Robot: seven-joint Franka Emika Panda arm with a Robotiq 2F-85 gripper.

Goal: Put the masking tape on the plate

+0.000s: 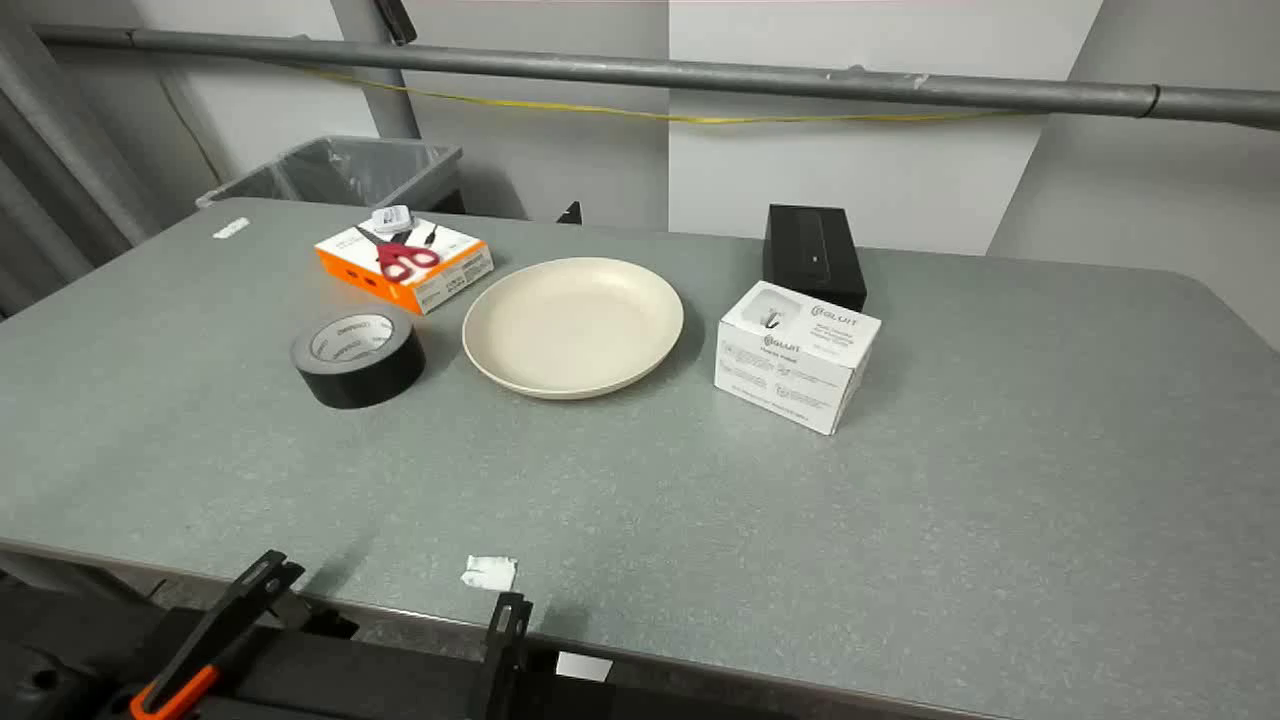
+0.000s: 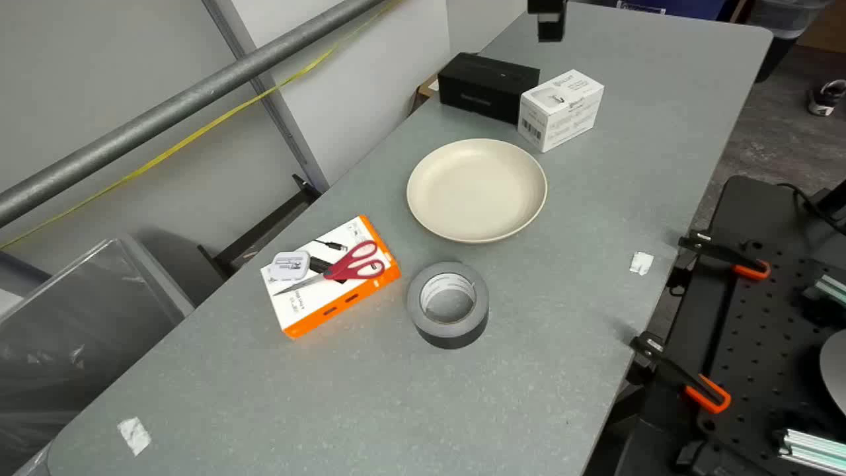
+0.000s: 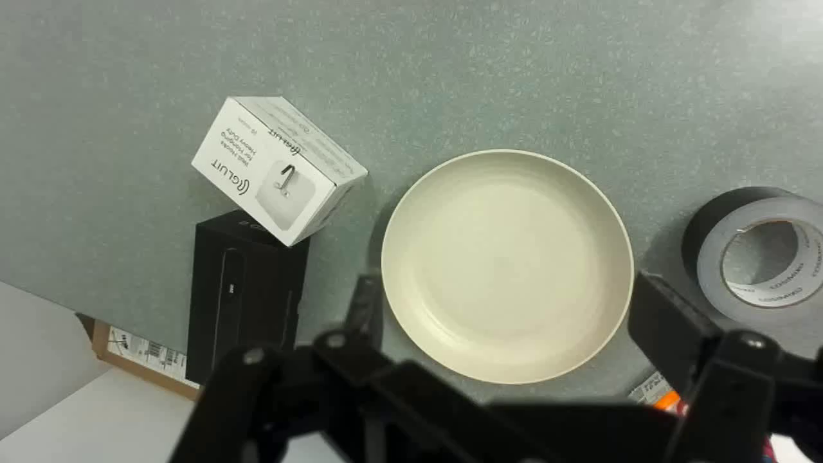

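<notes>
Clearly, the gripper (image 3: pixel 505 286) is hanging spread and empty, framing the cream plate (image 3: pixel 508 212), while the black tape roll (image 3: pixel 714 276) is lying at the wrist view's right edge. Descending off-centre is probably risking a jam on the roll's top; red-handled scissors (image 2: pixel 338 270), resting on a box (image 2: pixel 344 304) to its left in an exterior view, are inviting snags.

light: even, moderate | shadows: soft, beside round cream plate (image 1: pixel 573 325) | wrist view: pale glare on grey speckled counter (image 3: pixel 781 38), upper-right corner; black two-fingered gripper (image 3: pixel 508 290) blurred
</notes>
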